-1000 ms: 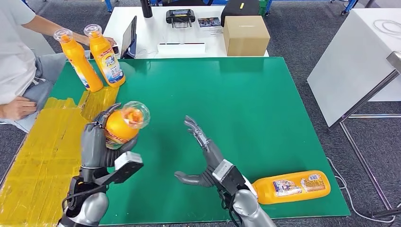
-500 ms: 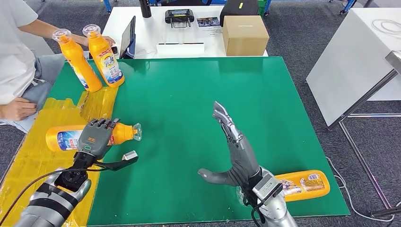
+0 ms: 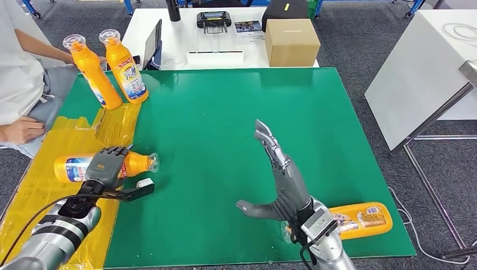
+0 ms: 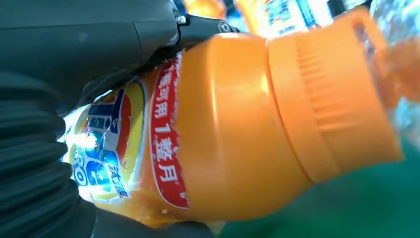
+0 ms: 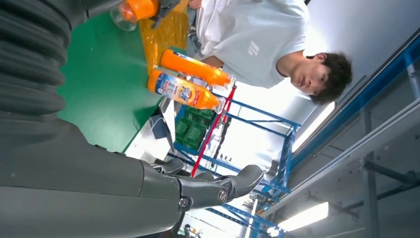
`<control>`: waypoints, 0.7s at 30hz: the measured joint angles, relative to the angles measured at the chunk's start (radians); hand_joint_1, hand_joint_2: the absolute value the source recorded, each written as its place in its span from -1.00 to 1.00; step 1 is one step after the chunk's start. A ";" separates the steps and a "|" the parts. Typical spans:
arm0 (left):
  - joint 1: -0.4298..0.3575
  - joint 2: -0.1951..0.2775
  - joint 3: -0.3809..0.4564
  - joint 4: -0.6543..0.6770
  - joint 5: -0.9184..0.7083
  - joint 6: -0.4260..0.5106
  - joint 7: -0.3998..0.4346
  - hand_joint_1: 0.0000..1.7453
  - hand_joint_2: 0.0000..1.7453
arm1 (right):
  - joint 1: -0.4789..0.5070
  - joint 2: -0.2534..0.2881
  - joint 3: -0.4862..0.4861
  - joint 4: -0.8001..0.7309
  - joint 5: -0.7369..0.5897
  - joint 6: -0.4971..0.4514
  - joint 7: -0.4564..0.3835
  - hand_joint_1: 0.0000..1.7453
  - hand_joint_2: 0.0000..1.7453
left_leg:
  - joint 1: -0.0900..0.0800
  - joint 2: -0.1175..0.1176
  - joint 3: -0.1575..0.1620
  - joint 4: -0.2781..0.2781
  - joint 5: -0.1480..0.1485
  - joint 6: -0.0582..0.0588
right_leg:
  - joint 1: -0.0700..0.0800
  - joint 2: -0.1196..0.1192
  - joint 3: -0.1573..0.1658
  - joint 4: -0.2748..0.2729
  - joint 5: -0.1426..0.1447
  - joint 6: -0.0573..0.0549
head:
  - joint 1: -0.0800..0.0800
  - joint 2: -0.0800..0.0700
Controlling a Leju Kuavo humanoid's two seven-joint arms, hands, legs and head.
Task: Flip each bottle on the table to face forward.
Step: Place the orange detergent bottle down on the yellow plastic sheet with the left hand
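Note:
An orange bottle (image 3: pixel 136 163) lies on its side at the table's left, across the edge of the yellow taped strip (image 3: pixel 48 205) and the green mat (image 3: pixel 214 112), clear cap toward the mat's middle. My left hand (image 3: pixel 104 165) is releasing its middle from above; the left wrist view shows the bottle (image 4: pixel 233 134) close up, fingers (image 4: pixel 99 39) on either side of its label. My right hand (image 3: pixel 279 181) is open and raised over the mat's front, holding nothing. Behind its forearm a second orange bottle (image 3: pixel 363 220) lies on its side at the front right. Two more bottles (image 3: pixel 90 70) (image 3: pixel 125 66) stand upright at the back left.
A person (image 3: pixel 19 67) sits at the left, one hand on their lap near the yellow strip. Beyond the mat a white table (image 3: pixel 185 34) carries a cardboard box (image 3: pixel 292 42), a tablet and a controller. Another white table (image 3: pixel 427 62) stands to the right.
A second ago my left hand held the bottle up, cap toward the camera; now it lies flat, shifted slightly left. My right hand rose and has stayed still for half a second.

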 joint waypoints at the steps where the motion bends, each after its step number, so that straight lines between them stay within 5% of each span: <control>1: 0.000 -0.009 0.020 0.007 0.012 0.001 -0.011 -1.00 1.00 | 0.000 0.000 0.000 0.000 0.000 -0.002 0.000 -1.00 1.00 | 0.000 0.000 0.000 0.000 0.000 0.000 | 0.000 0.000 0.000 0.000 0.000 0.000 | 0.000 0.000; 13: 0.046 -0.079 0.150 -0.015 0.097 0.040 -0.103 -1.00 1.00 | 0.001 0.000 0.000 0.000 -0.002 -0.004 0.003 -1.00 1.00 | 0.000 -0.001 0.002 0.000 0.000 0.000 | 0.000 0.000 0.002 0.000 0.000 0.000 | 0.000 0.000; 21: 0.210 -0.152 0.225 -0.282 0.274 0.093 -0.256 -1.00 1.00 | 0.030 -0.007 -0.003 0.000 0.067 -0.058 0.022 -1.00 1.00 | -0.001 -0.001 -0.001 0.000 0.000 0.000 | -0.001 0.000 -0.001 0.000 0.000 0.000 | 0.000 0.000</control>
